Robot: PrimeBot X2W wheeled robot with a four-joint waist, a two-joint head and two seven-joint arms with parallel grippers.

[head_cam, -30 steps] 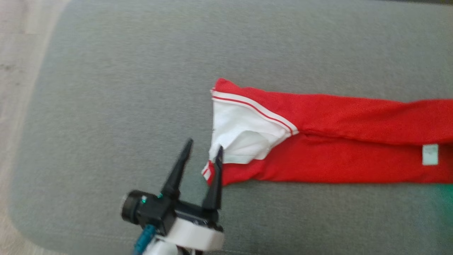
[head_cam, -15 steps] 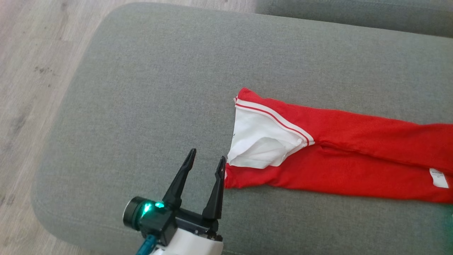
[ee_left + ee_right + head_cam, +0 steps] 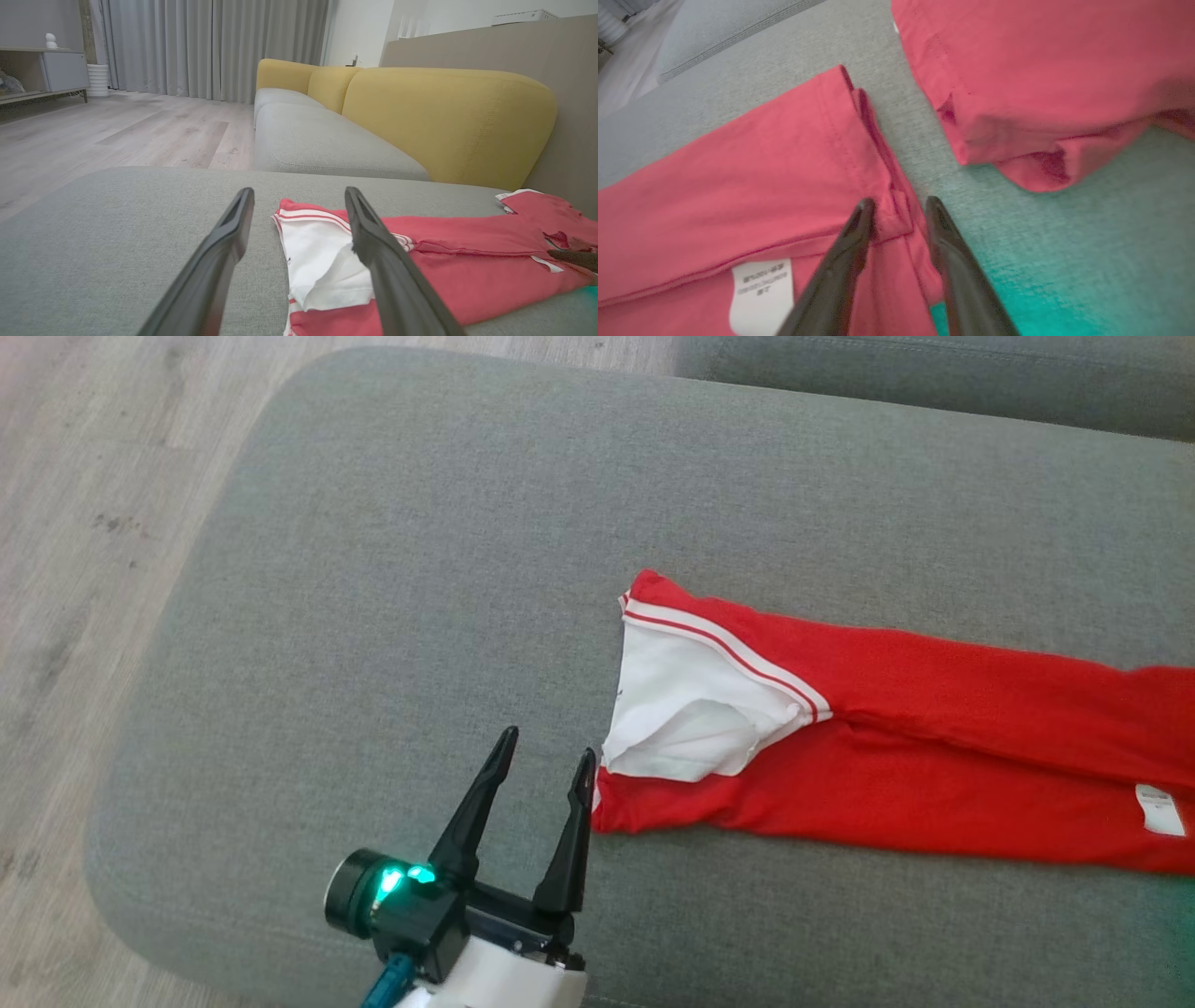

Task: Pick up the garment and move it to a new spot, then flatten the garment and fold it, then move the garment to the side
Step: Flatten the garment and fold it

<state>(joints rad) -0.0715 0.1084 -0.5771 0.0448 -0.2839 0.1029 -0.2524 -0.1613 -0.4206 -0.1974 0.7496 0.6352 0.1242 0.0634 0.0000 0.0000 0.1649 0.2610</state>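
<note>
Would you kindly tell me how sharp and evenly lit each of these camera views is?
Head view: crisp and evenly lit, a green lamp glowing behind the left pincer. Left wrist view: garment sharp, its own near fingers soft. Right wrist view: slightly blurred, label print unreadable, teal light tinting the cushion beside the right pincer.

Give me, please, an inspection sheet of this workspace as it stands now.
Surface: grey cushion, smooth.
Job's things: red garment with a white panel lies flat as a long folded strip; white label showing.
Clutter: a second red cloth beyond the strip's far end.
Pincers: left pincer open, at the garment's white end; right pincer has its fingers either side of a garment fold, grip unclear.
Cables: teal cable at the left wrist.
Surroundings: wood floor, yellow sofa, grey curtains.
</note>
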